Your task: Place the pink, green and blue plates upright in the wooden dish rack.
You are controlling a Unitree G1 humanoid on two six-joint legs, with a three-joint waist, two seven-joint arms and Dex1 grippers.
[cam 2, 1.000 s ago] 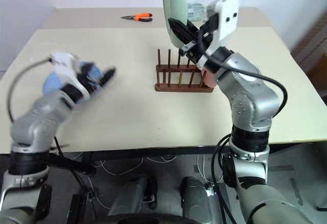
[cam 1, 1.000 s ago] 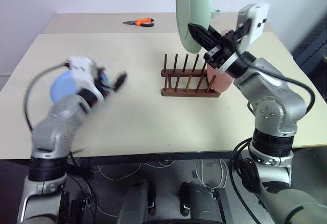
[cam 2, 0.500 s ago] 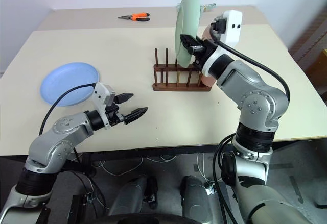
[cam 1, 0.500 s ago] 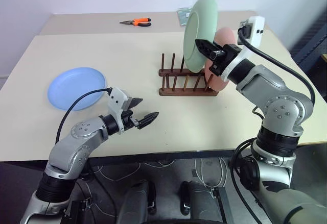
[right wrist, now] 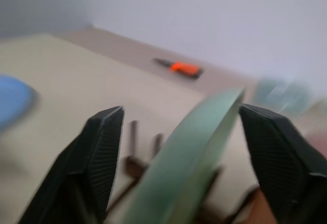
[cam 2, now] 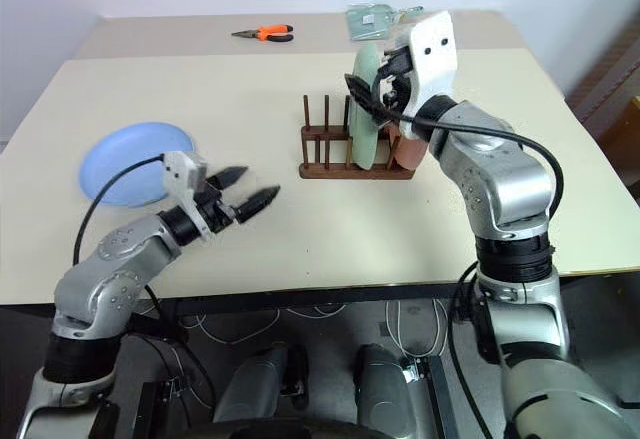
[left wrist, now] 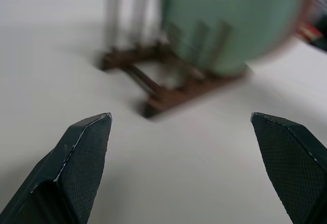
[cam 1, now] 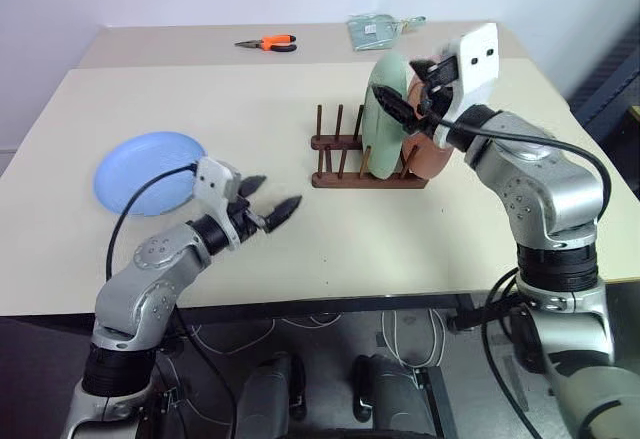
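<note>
Wooden dish rack (cam 1: 365, 162): it is standing on the table (cam 1: 250, 89), right of the middle, with its thin pegs pointing up.
Pink plate (cam 1: 436, 155): it is sitting upright at the right end of the rack, so this part looks done.
Green plate (cam 1: 383, 111): it is standing on edge between the pegs, just left of the pink plate, leaning a little; I judge it as placed or nearly placed.
Right gripper (cam 1: 417, 93): its fingers are standing apart on both sides of the green plate's upper rim, and I cannot tell if one finger is touching the rim.
Blue plate (cam 1: 150, 171): it is lying flat on the left part of the table, well apart from the rack; this one is left to do.
Left gripper (cam 1: 272, 201): it is hanging wide open and empty above the table, between the blue plate and the rack.
Free slots: the pegs left of the green plate are standing empty for the blue plate.
Other things: orange pliers (cam 1: 268, 43) and a clear packet (cam 1: 378, 29) are lying at the far edge, out of the way.
Obstacle: the right arm is hanging over the rack, so I think it is blocking the way until it draws back.
</note>
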